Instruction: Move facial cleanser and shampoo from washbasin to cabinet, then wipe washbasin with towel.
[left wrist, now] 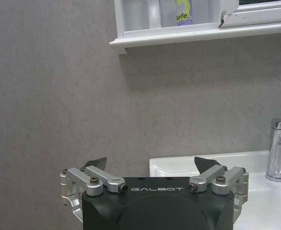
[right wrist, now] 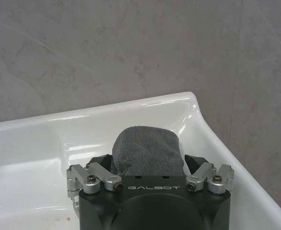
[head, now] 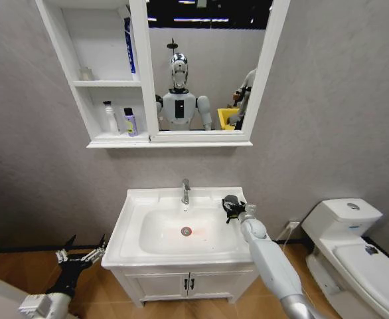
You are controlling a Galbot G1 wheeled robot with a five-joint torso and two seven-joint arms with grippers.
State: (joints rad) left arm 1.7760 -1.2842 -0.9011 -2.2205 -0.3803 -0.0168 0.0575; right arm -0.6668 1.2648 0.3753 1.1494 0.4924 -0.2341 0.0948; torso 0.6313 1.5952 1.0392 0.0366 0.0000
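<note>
Head view: right gripper [head: 232, 207] over washbasin [head: 133, 219] rim, fingers starting to close on towel [right wrist: 147, 149]; left gripper [head: 81, 252] low beside basin, fingers wide.

Walls: grey wall [head: 327, 100], plaster-like.
Floor: brown wood floor [head: 8, 272].
Furniture: white toilet [head: 354, 252] at right.

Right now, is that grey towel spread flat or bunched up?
Bunched up. The towel sits as a rounded lump between the right gripper's fingers, at the washbasin's right rim.
</note>
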